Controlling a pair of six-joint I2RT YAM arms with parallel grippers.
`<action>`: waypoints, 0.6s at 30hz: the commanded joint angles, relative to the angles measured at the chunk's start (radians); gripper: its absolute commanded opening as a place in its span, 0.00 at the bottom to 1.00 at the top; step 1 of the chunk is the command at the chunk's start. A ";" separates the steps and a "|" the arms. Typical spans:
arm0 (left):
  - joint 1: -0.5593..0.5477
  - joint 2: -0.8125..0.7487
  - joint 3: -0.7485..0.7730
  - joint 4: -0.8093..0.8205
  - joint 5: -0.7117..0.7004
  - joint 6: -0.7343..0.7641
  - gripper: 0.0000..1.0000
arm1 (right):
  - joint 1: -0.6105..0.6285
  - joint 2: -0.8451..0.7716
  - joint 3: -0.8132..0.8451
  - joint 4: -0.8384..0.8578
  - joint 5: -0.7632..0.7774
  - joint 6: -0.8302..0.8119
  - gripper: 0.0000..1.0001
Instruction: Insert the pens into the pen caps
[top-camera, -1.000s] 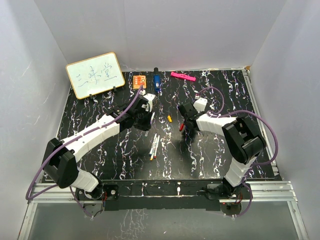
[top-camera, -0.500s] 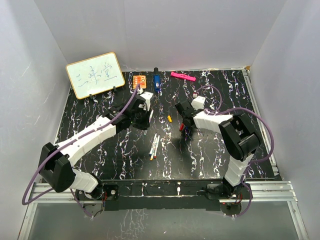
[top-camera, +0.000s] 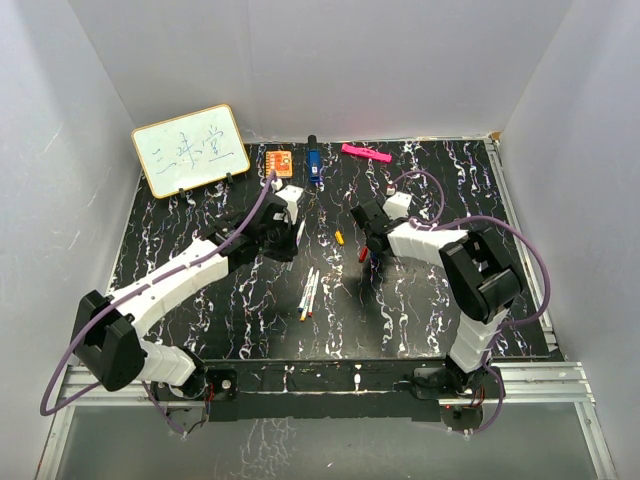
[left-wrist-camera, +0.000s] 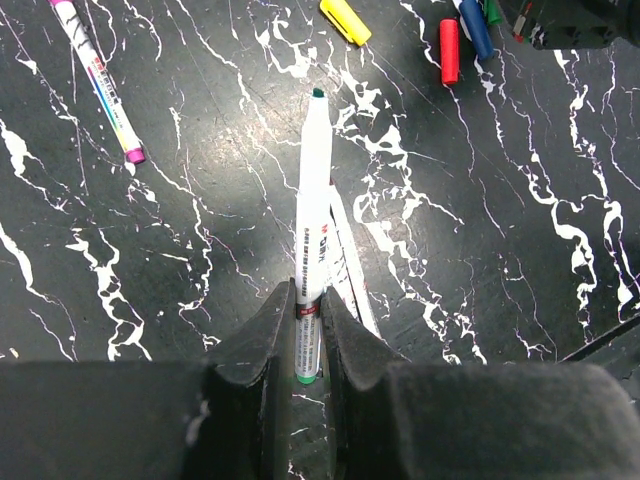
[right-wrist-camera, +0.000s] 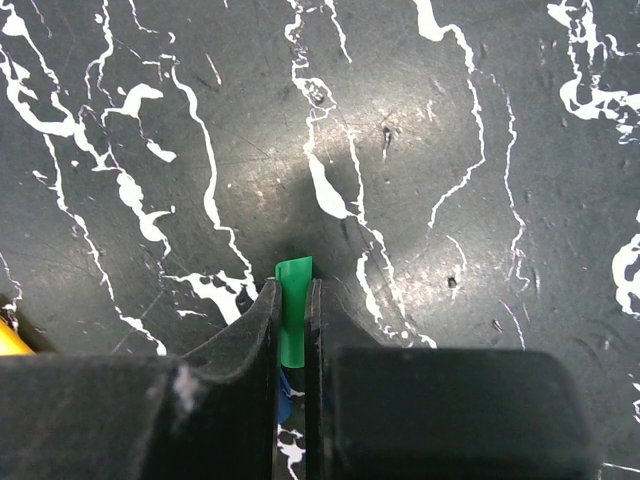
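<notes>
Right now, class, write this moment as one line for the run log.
left claw: shut on green-tipped pen | right claw: shut on green cap | pen tip: bare | capping: not yet done

Loose pens (top-camera: 309, 292), caps (top-camera: 340, 238) centrally.

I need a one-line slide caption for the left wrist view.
Left gripper shut on a green-tipped pen over the black marbled table, yellow cap and red cap lying ahead.

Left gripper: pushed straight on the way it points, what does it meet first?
Probably the yellow cap, lying just right of the line of the held pen. How high the pen tip rides above that cap is unclear.
</notes>
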 joint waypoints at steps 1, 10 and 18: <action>0.005 -0.048 -0.036 0.075 0.014 0.000 0.00 | 0.000 -0.053 0.023 -0.023 0.023 -0.064 0.00; 0.005 -0.055 -0.153 0.352 0.166 -0.050 0.00 | -0.014 -0.369 -0.103 0.497 -0.117 -0.269 0.00; 0.006 -0.063 -0.321 0.737 0.331 -0.179 0.00 | -0.015 -0.581 -0.417 1.080 -0.395 -0.398 0.00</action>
